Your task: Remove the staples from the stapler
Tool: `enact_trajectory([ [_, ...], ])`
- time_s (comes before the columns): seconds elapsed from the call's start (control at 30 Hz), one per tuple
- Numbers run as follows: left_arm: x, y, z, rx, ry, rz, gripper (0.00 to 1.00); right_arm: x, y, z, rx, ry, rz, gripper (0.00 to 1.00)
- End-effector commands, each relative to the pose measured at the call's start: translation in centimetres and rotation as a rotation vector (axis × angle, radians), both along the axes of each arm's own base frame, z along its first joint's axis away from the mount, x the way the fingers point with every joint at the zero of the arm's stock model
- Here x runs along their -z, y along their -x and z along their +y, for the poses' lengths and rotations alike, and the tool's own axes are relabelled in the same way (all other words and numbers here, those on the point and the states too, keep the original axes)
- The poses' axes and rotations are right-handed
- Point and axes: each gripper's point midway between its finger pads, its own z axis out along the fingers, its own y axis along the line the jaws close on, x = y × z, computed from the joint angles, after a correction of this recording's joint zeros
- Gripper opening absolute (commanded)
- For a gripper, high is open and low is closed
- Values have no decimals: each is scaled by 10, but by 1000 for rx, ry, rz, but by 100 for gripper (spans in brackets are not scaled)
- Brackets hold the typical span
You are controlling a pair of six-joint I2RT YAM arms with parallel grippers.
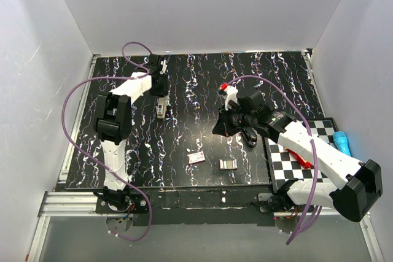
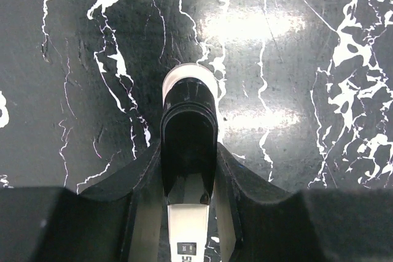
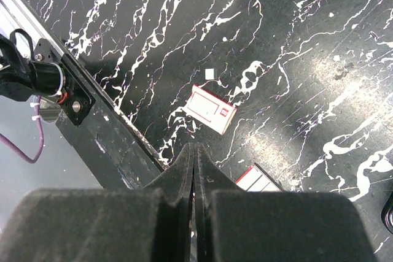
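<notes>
The stapler (image 1: 161, 107) lies on the black marbled table at the back left, its silver-grey top showing. In the left wrist view the stapler (image 2: 189, 108) points away from the camera, with its black rounded end and white tip far and its silver arm near. My left gripper (image 2: 189, 148) is shut on the stapler, one finger against each side. From above, the left gripper (image 1: 161, 87) sits over the stapler's far end. My right gripper (image 1: 218, 128) hovers mid-table, and the right wrist view shows this gripper (image 3: 194, 148) shut with nothing between its fingers.
A small white box with red trim (image 3: 212, 110) lies below the right gripper, and a second box (image 3: 261, 179) lies beside it. A slim black tool (image 1: 249, 133) lies by the right arm. A checkered board (image 1: 288, 167) at the right carries red and blue items.
</notes>
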Motion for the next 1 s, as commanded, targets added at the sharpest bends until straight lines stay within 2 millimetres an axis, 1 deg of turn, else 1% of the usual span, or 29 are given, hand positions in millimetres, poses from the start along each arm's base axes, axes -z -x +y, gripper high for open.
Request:
enact_trajectory([
  [0.0, -28, -21, -3, 2, 53, -76, 0, -17, -5, 2, 4, -33, -54, 1],
  [0.2, -22, -26, -2, -6, 65, -79, 23, -14, -8, 2, 14, -23, -50, 1],
  [0.23, -23, -26, -2, -3, 67, -80, 27, -13, -7, 2, 11, -22, -50, 4],
  [0.3, -23, -24, -4, 9, 74, -80, 37, -14, -7, 2, 13, -21, -49, 9],
  [0.4, -30, -24, -3, 26, 70, -105, 51, -13, -7, 0, 18, -17, -49, 16],
  [0.47, -36, -24, -3, 37, 67, -126, 58, -15, -7, 0, 19, -19, -53, 20],
  [0.57, -51, -25, -2, 54, 63, -162, 66, -16, -6, -3, 27, -14, -56, 23],
  [0.7, -79, -23, 0, 68, 57, -218, 68, -20, -5, -9, 42, -6, -63, 28],
  [0.83, -119, -16, 3, 81, 61, -297, 69, -26, -6, -21, 78, 19, -94, 33],
  [0.87, -126, -13, 3, 87, 68, -308, 69, -25, -5, -24, 87, 34, -96, 34],
  [0.9, -138, -8, -2, 109, 96, -329, 69, -26, -6, -28, 99, 43, -102, 36],
  [0.97, -154, 2, -9, 155, 139, -353, 69, -25, -6, -36, 119, 72, -110, 37],
])
